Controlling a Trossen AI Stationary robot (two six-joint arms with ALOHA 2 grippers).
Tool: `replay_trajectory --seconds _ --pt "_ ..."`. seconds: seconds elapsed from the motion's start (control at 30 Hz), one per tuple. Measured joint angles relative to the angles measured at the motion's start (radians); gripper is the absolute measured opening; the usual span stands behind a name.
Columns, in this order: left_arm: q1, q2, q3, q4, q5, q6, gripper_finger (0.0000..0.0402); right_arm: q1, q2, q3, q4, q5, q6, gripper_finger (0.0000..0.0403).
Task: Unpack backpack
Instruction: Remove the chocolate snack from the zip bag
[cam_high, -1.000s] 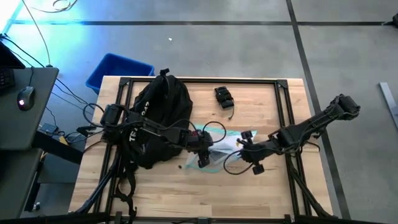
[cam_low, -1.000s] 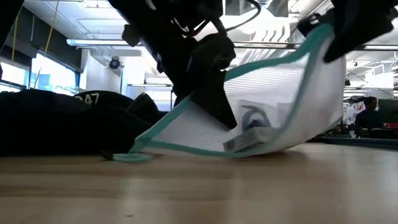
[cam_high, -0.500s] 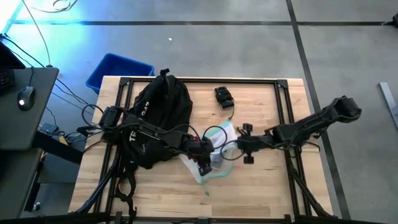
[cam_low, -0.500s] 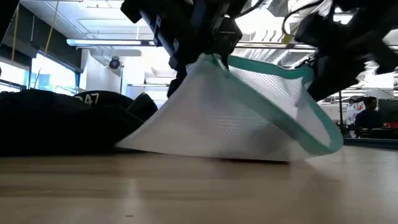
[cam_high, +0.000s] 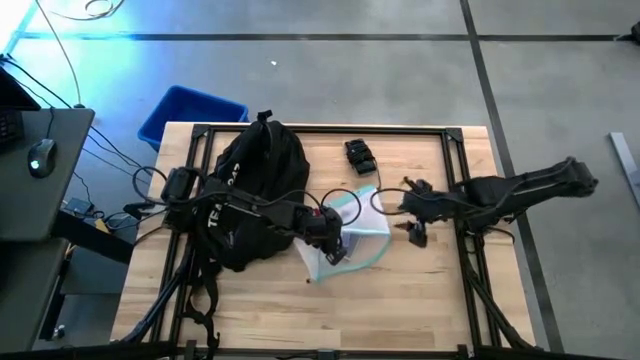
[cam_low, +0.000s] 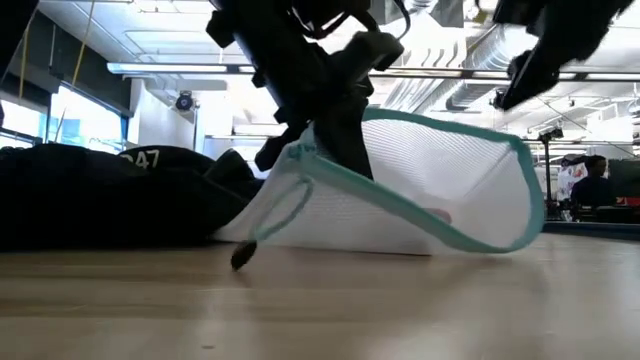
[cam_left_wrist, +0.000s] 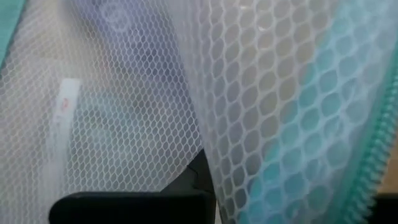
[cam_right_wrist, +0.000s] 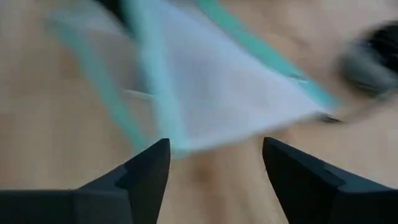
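Your right gripper (cam_high: 414, 232) has just let go of the white mesh pouch with teal zip edging (cam_high: 350, 238) and pulled back to its right, fingers apart, so only your left gripper (cam_high: 328, 242) stays clenched on it. The pouch (contents unclear) is out on the wooden counter (cam_high: 420, 300), just right of the large black fabric backpack (cam_high: 255, 190).

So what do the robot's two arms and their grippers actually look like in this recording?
Both arms are dark, near-black jointed links with thin black cables looping loosely beside them. The left gripper is a blocky black head with short dark fingers. The right gripper ends in two flat, tapered matte-black fingers with angular edges. No markings or lettering are legible on either arm.
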Motion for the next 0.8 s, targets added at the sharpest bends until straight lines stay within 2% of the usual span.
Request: replay_trajectory --seconds 0.07,0.13,0.23,0.37,0.43,0.6,0.8 --pt "0.015 0.000 0.000 0.022 0.009 -0.010 0.0000 0.047 -0.007 -0.011 0.129 -0.064 0.013 0.0245" --pt "0.028 0.000 0.000 0.050 0.018 -0.035 0.0000 0.098 0.008 -0.045 0.262 -0.076 0.045 0.0245" --pt "0.048 0.000 -0.001 0.112 0.053 -0.062 0.0000 0.152 0.076 -0.112 0.399 0.021 0.137 0.0245" --pt "0.061 0.000 -0.001 0.167 0.098 -0.084 0.0000 0.167 0.216 -0.167 0.450 0.232 0.343 0.0245" --pt "0.061 0.000 -0.001 0.159 0.108 -0.075 0.0000 0.166 0.297 -0.171 0.460 0.303 0.423 0.0245" --pt "0.059 0.000 -0.001 0.124 0.156 -0.032 0.0000 0.154 0.501 -0.167 0.667 0.383 0.481 0.0245" --pt "0.054 0.000 -0.001 0.029 0.175 0.053 0.0000 0.121 0.662 -0.167 0.829 0.472 0.572 0.0245"
